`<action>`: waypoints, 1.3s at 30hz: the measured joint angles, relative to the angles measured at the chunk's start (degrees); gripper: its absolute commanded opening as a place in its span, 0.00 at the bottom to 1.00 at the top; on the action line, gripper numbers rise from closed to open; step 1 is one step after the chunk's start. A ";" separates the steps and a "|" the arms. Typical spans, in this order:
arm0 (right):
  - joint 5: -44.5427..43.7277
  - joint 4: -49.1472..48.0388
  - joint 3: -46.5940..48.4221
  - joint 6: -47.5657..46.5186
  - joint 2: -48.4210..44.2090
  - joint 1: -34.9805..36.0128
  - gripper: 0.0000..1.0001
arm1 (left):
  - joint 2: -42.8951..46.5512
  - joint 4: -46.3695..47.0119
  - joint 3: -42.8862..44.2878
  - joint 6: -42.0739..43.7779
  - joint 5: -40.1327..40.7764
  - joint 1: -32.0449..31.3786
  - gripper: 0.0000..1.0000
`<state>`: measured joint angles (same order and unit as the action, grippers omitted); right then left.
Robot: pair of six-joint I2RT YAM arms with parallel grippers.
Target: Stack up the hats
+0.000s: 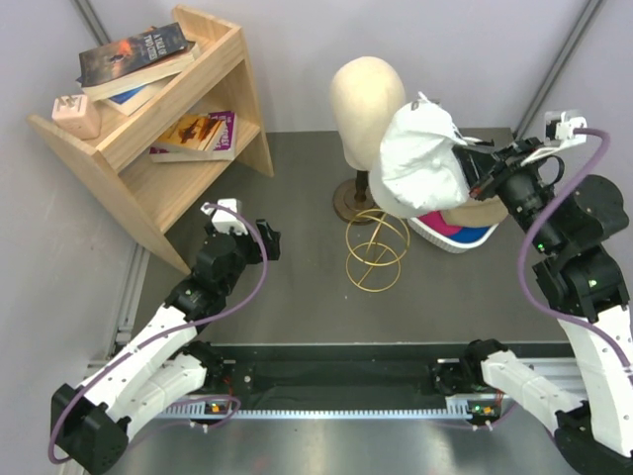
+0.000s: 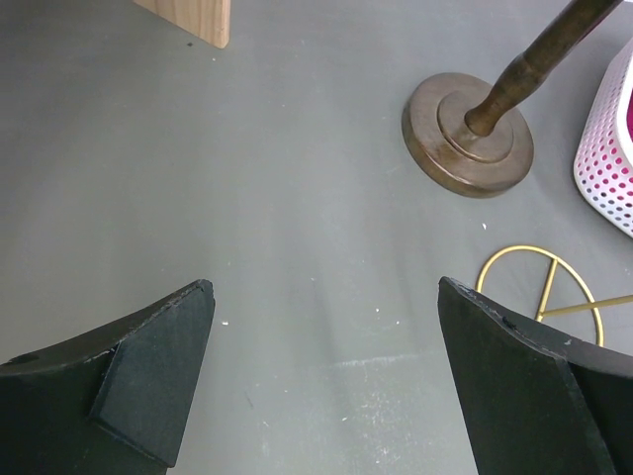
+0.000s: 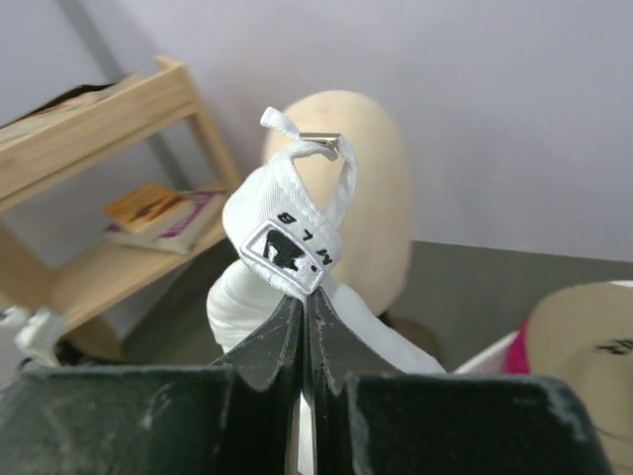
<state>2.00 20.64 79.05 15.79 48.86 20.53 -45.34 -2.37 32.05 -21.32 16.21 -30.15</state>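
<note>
One white cap hangs from the right pincer, whose jaws are pressed together on its rear strap. The crown trails ahead of the fingertips, toward the mannequin head just beyond. Below the pincer, other hats lie in the basket. The left pincer, spread wide and empty, is well apart, so the right arm is nearer.

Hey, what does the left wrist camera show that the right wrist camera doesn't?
Only left wrist: the left gripper, open, the stand's bronze base and a gold wire ring. Only right wrist: the right gripper shut on the white cap, the mannequin head, books and a tan hat. Both: the wooden shelf and the grey table.
</note>
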 measured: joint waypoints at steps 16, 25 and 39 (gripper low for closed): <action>26.97 -7.61 2.27 12.26 -0.52 1.20 0.00 | 1.38 0.42 -0.81 -0.02 1.95 0.00 0.99; 30.80 -15.52 -7.54 17.68 -3.41 2.25 0.00 | 1.36 1.09 -1.11 -0.02 2.78 0.00 0.99; 18.73 -12.15 -20.52 11.91 2.21 2.73 0.00 | -1.01 2.19 -1.44 0.07 2.71 0.00 0.99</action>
<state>20.73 8.49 58.52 27.70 51.07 23.27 -46.35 -0.19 30.61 -21.26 18.92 -30.15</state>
